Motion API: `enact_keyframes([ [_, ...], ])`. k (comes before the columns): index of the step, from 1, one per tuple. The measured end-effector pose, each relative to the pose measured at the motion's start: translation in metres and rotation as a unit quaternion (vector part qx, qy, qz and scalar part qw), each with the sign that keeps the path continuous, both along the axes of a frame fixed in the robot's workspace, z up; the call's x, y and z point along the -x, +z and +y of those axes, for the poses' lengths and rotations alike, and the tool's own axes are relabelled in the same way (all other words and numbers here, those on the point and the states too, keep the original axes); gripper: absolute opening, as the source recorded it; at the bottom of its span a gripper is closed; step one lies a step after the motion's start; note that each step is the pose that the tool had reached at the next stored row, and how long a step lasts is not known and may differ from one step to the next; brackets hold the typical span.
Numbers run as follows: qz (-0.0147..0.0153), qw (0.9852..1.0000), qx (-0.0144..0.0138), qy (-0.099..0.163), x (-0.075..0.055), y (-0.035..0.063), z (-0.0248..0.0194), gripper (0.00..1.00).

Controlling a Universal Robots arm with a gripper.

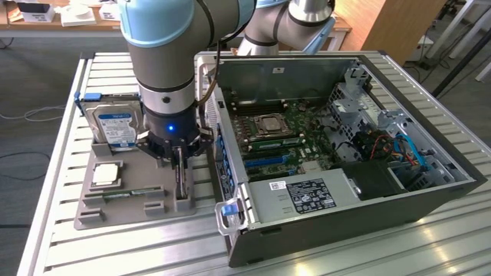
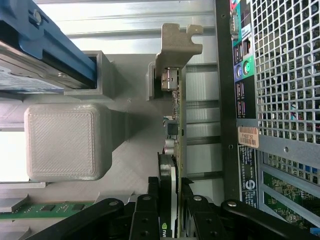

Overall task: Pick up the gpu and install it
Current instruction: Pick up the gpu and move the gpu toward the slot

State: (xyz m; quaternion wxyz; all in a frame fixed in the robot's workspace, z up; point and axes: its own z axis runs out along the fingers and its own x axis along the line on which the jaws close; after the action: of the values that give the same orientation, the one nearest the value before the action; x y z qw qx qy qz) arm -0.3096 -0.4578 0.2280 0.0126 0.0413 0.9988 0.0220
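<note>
GPU: thin card on edge, pale metal bracket, gripped by claw.

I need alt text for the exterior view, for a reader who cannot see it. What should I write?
A robot arm has its jaws closed on the gpu, which stands on edge in a gray holder tray. The tray also holds a hard drive, a processor and a memory stick; an open computer case sits to the exterior view's right.
</note>
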Motion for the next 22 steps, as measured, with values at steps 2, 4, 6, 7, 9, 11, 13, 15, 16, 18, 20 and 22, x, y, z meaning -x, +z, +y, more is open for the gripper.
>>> enact_keyframes([
  [2,0.0,1.0,0.0,0.0,0.0,0.0,0.0,0.27],
  [4,0.0,1.0,0.0,0.0,0.0,0.0,0.0,0.27],
  [6,0.0,1.0,0.0001,0.003,0.0,0.0,0.0,0.27],
  [7,0.0,1.0,0.0001,0.004,0.0,0.0,0.0,0.27],
  [9,0.0,1.0,0.0001,0.004,0.0,0.0,0.0,0.27],
  [11,0.0,1.0,0.0,0.004,0.0,0.0,0.0,0.27],
  [13,-0.0001,1.0,-0.0001,0.004,0.0,0.0003,0.0,0.27],
  [15,-0.0001,1.0,-0.0001,0.004,0.0,0.0043,0.0,0.27],
  [16,0.0001,1.0,0.0001,0.004,0.0,0.0075,0.0,0.27],
  [18,-0.0001,1.0,0.0,0.004,0.0,0.0142,0.0,0.27],
  [20,0.0,1.0,0.0,0.004,0.0,0.0227,0.0,0.27],
  [22,0.0,1.0,0.0,0.004,0.0,0.0315,0.0,0.27],
])
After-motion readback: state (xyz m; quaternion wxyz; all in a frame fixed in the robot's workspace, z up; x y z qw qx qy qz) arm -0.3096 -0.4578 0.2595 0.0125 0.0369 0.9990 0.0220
